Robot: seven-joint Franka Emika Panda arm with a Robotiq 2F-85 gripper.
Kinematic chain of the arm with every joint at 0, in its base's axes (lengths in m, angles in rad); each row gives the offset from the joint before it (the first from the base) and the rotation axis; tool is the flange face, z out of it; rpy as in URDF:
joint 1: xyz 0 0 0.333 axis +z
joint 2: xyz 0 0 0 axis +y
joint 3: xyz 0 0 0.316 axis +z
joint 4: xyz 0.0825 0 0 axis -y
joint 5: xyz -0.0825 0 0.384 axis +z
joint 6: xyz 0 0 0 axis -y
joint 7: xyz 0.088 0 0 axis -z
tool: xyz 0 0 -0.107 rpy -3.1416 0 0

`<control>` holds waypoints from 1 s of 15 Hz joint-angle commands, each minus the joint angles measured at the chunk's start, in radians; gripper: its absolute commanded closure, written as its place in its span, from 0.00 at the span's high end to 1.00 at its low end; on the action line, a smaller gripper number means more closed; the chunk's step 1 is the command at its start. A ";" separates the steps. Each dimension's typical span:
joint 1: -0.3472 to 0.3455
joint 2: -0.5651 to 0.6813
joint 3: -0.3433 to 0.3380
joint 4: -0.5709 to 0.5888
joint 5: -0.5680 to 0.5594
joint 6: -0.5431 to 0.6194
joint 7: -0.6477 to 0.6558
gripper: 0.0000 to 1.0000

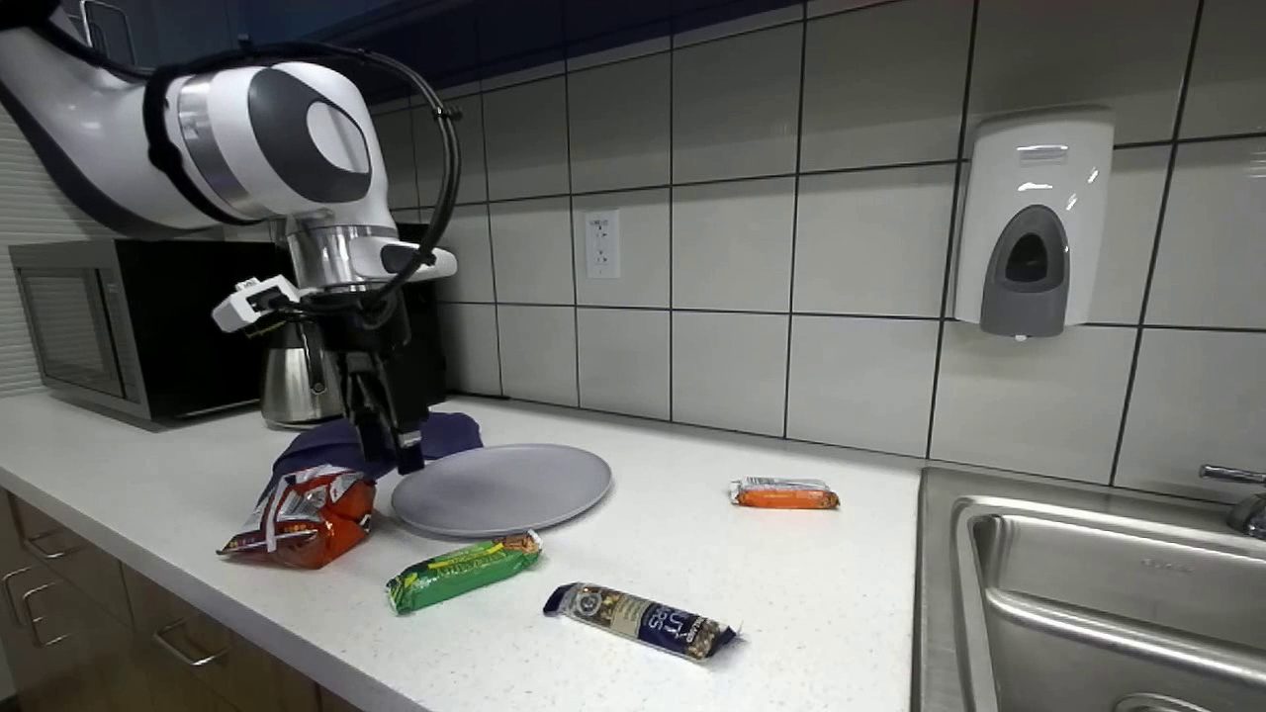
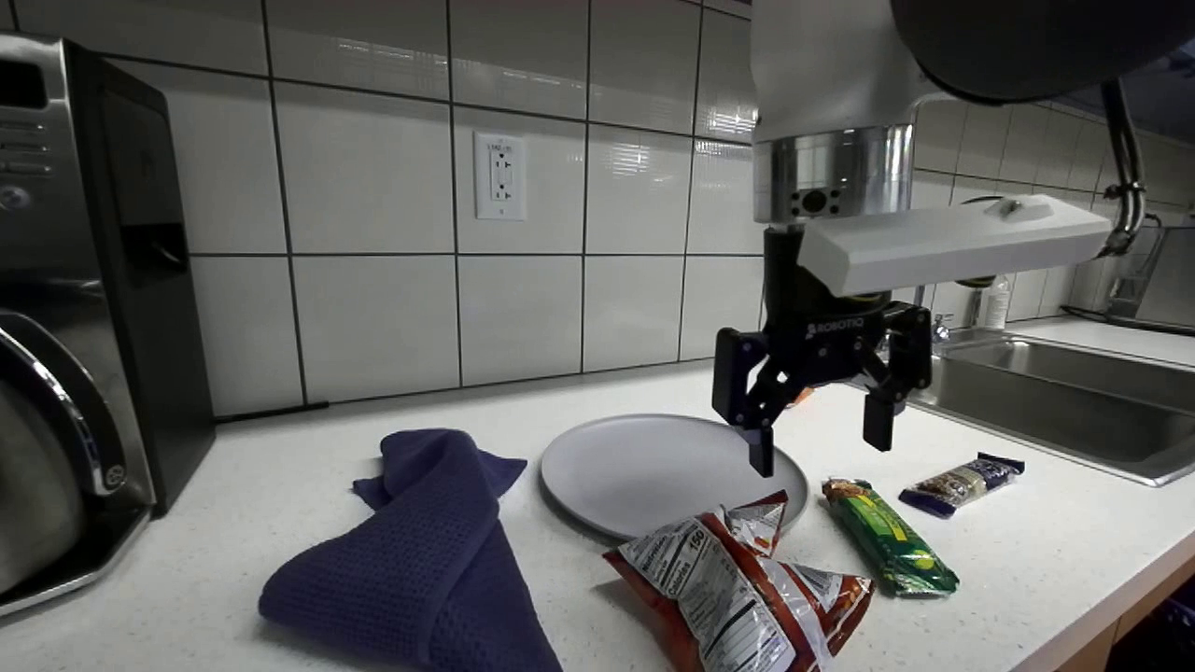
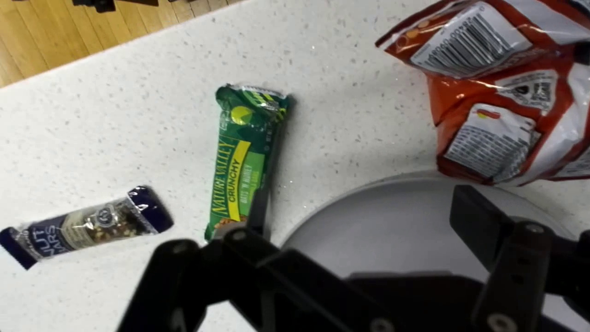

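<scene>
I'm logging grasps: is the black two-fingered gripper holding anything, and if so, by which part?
Nothing is held: the gripper is open, jaws apart in the air, near the flat round grey plate.

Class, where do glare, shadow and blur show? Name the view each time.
In an exterior view, glare spots on the dispenser; in an exterior view, streaky reflections on the tiles; in the wrist view, a shadow beside the green bar, and the claw soft, out of focus.

Soft light, glare on tiles (image 2: 644, 191), faint shadows
</scene>
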 commanded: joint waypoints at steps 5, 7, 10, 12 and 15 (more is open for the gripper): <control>-0.066 -0.061 -0.017 -0.087 -0.042 -0.028 0.145 1.00; -0.079 -0.047 -0.028 -0.091 -0.035 -0.020 0.163 1.00; -0.092 -0.027 -0.040 -0.092 -0.035 -0.013 0.186 1.00; -0.095 -0.012 -0.044 -0.087 -0.034 -0.010 0.195 1.00; -0.093 0.007 -0.048 -0.081 -0.033 -0.006 0.212 1.00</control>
